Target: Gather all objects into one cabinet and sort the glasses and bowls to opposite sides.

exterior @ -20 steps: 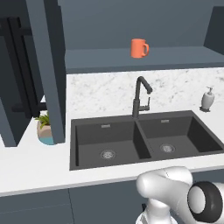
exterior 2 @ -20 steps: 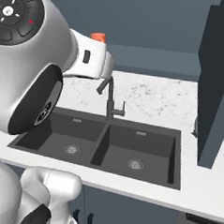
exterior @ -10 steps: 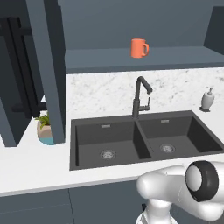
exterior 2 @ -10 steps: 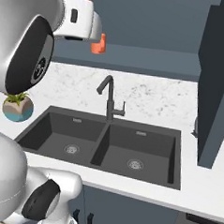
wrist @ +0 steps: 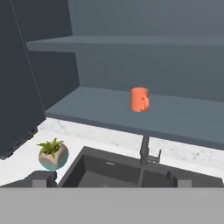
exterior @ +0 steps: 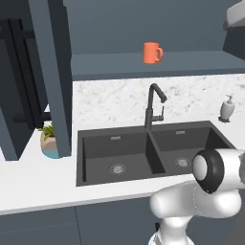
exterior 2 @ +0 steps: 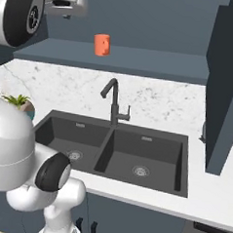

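Here the step in hand looks like the approach to the first pickup: the pincer (wrist: 109, 179) hangs high, well apart from everything, jaws spread wide and empty, aimed at one orange mug (wrist: 140, 99). In the hand view the mug stands upright near the centre, on the bottom board of the open cabinet (wrist: 87, 105), handle turned toward 3 o'clock, above the faucet (wrist: 144, 151). Next move, as a judgement: push forward and level with the mug, straddle its body, close. The other mug, the beige cup and the bowl are out of frame, so the sorting sides are unclear. The cabinet door (exterior: 28, 81) is cut off at 9 o'clock; the plant pot (exterior: 50, 143) is half hidden behind it.
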